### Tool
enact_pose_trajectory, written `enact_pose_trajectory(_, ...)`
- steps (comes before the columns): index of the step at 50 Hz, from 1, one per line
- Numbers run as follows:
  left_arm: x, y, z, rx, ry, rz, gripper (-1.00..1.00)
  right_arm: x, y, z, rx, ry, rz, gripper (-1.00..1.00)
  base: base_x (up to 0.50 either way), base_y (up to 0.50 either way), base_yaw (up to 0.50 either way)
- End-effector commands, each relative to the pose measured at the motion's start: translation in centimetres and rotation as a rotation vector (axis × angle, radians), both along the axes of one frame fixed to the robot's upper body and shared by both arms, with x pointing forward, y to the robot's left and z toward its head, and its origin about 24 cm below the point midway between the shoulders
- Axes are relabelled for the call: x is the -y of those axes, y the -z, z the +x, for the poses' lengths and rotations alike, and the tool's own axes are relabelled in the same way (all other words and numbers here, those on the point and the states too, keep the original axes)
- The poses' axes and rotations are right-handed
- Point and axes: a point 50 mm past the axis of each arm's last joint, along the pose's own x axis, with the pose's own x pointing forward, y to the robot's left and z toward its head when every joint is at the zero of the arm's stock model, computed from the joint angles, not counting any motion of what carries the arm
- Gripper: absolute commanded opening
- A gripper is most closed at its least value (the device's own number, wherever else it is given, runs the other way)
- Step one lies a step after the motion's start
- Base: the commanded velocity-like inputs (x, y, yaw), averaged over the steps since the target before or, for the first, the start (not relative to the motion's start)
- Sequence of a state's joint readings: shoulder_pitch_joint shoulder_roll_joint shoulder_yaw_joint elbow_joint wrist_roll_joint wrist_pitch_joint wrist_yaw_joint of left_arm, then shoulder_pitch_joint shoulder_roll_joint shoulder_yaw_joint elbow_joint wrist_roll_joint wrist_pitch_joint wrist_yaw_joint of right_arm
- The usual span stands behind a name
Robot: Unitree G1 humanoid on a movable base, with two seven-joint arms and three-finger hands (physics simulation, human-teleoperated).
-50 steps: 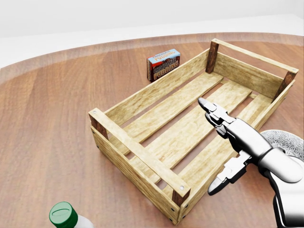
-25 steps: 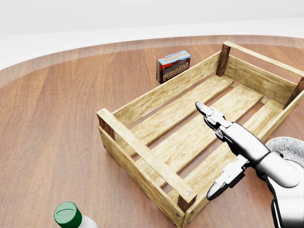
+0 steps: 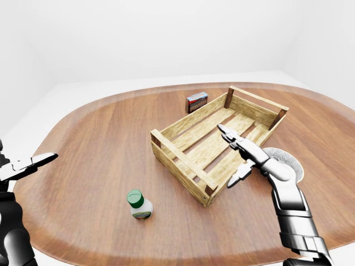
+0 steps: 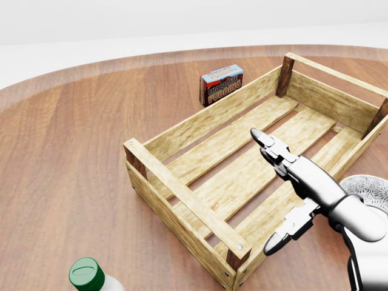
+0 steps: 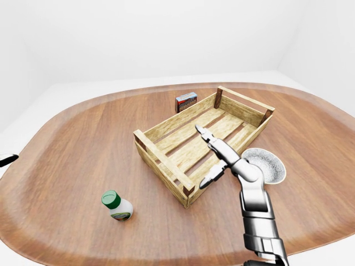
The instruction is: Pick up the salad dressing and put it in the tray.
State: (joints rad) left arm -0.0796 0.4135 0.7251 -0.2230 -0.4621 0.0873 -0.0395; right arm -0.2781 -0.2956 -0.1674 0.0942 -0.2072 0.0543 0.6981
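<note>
small box (image 4: 221,84) by crate reads "CHOCOLATE PUDDING", bottle label too small to read

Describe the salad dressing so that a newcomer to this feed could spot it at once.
In the left-eye view, find the wooden slatted tray in the middle of the round wooden table. Go down and left from the tray's near corner to a small bottle standing alone on bare wood: the salad dressing. It is the only white bottle with a green cap; the pudding box sits beyond the tray.
</note>
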Motion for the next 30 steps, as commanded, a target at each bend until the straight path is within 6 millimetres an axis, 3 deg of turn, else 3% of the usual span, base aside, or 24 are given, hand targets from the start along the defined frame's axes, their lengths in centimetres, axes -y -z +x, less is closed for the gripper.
enact_pose_trajectory(1,0.0,0.1,0.1,-0.006,0.001,-0.003,1.0,-0.5,-2.0,-0.6,0.072,-0.031,0.062,1.0,0.0,0.0,0.0)
enact_pose_trajectory(5,0.0,0.2,0.2,-0.009,0.004,-0.004,1.0,-1.7,-3.5,0.0,0.13,-0.065,0.039,1.0,0.0,0.0,0.0)
enact_pose_trajectory(10,0.0,0.3,0.3,-0.015,0.005,-0.007,1.0,-3.6,-7.6,1.2,0.275,-0.13,0.047,1.0,0.0,0.0,0.0)
enact_pose_trajectory(15,-0.1,0.2,0.2,-0.009,0.002,-0.007,1.0,-6.0,-9.1,1.8,0.32,-0.21,0.03,1.0,0.0,0.0,0.0)
enact_pose_trajectory(22,0.0,0.1,0.1,-0.003,0.003,-0.008,1.0,-8.7,-10.1,1.8,0.365,-0.266,-0.013,1.0,0.0,0.0,0.0)
enact_pose_trajectory(30,0.0,0.2,0.1,-0.002,0.006,-0.012,1.0,-11.6,-8.4,2.7,0.281,-0.32,-0.022,1.0,0.0,0.0,0.0)
